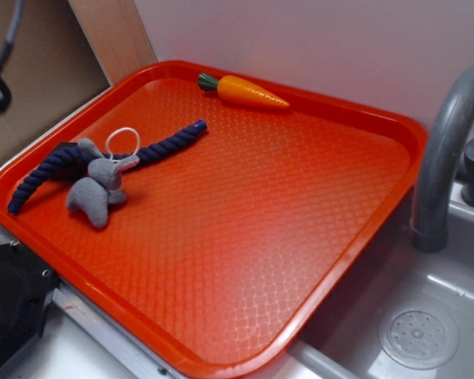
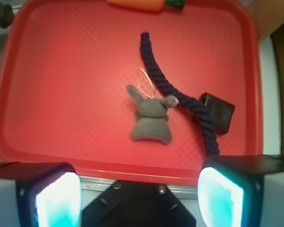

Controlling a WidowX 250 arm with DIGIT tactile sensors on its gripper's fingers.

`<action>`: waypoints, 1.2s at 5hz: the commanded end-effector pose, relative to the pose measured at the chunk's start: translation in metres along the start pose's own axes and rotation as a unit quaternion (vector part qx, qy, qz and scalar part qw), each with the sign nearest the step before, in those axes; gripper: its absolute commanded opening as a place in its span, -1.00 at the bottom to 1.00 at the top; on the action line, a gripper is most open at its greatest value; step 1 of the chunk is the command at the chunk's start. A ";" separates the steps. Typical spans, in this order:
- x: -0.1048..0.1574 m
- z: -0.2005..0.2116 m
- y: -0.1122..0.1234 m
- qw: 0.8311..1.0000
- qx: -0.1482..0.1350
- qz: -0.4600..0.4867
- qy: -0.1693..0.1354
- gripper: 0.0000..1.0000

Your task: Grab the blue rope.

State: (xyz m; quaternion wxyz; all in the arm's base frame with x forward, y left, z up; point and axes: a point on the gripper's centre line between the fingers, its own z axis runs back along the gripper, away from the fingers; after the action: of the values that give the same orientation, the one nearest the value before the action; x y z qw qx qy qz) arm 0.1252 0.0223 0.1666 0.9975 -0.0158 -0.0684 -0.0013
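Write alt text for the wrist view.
Seen from above, a blue rope curves across a red tray, its lower end near the open gripper at the bottom edge. A grey plush toy lies against the rope, a small black block sits beside it, and a carrot lies at the far rim.

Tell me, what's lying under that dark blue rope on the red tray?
A small black block sits partly under the blue rope, beside the grey plush toy. Elsewhere only the red tray lies beneath it. How far the block reaches under the rope is covered.
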 end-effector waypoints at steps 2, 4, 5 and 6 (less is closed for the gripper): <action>-0.011 -0.079 0.052 0.997 0.062 0.009 0.035 1.00; -0.010 -0.116 0.098 0.990 0.120 0.041 0.060 1.00; -0.013 -0.129 0.088 0.990 0.115 0.023 0.072 1.00; -0.015 -0.136 0.083 0.991 0.110 0.006 0.076 1.00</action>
State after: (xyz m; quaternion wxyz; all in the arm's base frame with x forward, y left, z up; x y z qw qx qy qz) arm 0.1297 0.0979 0.0242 0.9957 0.0900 0.0088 0.0193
